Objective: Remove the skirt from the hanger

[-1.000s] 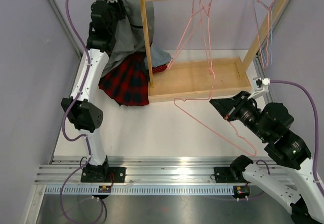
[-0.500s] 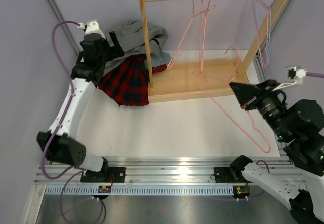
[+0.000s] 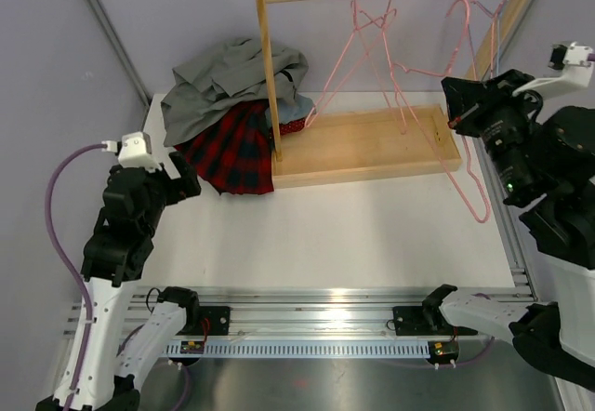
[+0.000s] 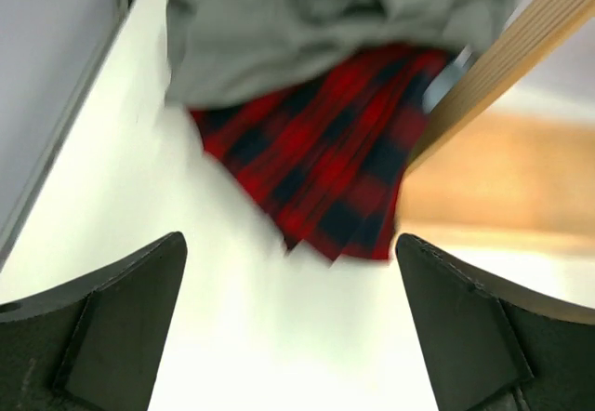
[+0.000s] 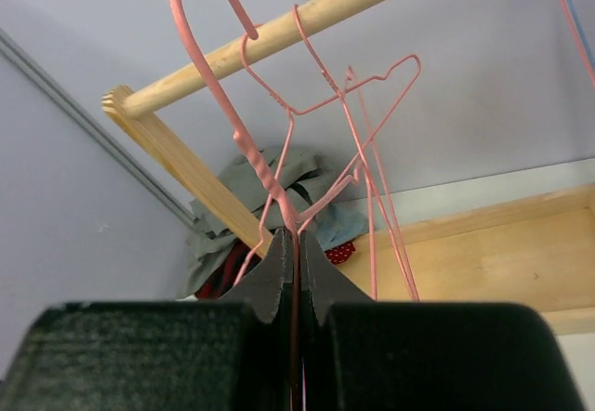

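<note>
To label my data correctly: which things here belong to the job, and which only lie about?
Job: pleated red-and-navy tartan skirt; thin pink wire hanger in the right end effector.
Lying about: crumpled grey garment; wooden rack; other pink hangers.

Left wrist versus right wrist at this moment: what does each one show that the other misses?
Only the left wrist: the skirt seen in full, lying on the table with its top under the grey garment, and the left gripper open and empty, facing it. Only the right wrist: the right gripper shut on the hanger, which carries no cloth, with the rail and other pink hangers behind. Both: the grey garment and the rack's wooden upright.
</note>
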You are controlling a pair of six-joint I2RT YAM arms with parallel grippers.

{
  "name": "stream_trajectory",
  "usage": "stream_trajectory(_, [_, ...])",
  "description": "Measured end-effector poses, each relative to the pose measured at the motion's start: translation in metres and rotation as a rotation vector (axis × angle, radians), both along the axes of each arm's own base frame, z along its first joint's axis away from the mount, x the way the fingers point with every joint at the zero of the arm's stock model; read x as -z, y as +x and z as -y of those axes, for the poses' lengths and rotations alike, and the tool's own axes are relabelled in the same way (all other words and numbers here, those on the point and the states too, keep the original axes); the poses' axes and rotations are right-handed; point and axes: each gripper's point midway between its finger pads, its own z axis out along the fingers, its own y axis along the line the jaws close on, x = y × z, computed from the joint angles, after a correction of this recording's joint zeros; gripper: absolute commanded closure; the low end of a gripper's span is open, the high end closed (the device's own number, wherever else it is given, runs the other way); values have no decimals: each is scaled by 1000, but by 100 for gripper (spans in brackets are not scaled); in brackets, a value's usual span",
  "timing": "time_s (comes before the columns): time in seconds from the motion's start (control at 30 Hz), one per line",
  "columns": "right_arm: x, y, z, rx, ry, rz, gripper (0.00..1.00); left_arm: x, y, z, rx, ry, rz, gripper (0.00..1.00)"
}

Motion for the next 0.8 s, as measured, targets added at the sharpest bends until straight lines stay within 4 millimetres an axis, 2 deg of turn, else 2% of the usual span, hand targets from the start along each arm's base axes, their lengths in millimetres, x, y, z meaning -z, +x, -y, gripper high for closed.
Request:
stream_trajectory(0.07, [9, 14, -5, 23, -36, -19, 100, 34, -7, -1, 0, 18, -92, 1])
stream_trajectory(0.13, [14, 30, -9, 57, -71, -24, 100, 59, -15, -2, 1, 28, -163, 1])
stream_trajectory(0.4, [21, 98, -27, 203, -185, -22, 100, 103, -25, -1, 3, 16, -247, 1])
stream_trajectory(0.47, [20, 107, -32, 215, -200, -18, 100, 108, -26, -1, 3, 16, -259, 1])
stream_trajectory(0.7, [4, 127, -41, 218, -187, 37, 100, 102, -27, 0, 12, 6, -229, 1])
stream_trajectory(0.8, [4, 139, -45, 198, -168, 45, 100, 103, -27, 1, 16, 5, -229, 1])
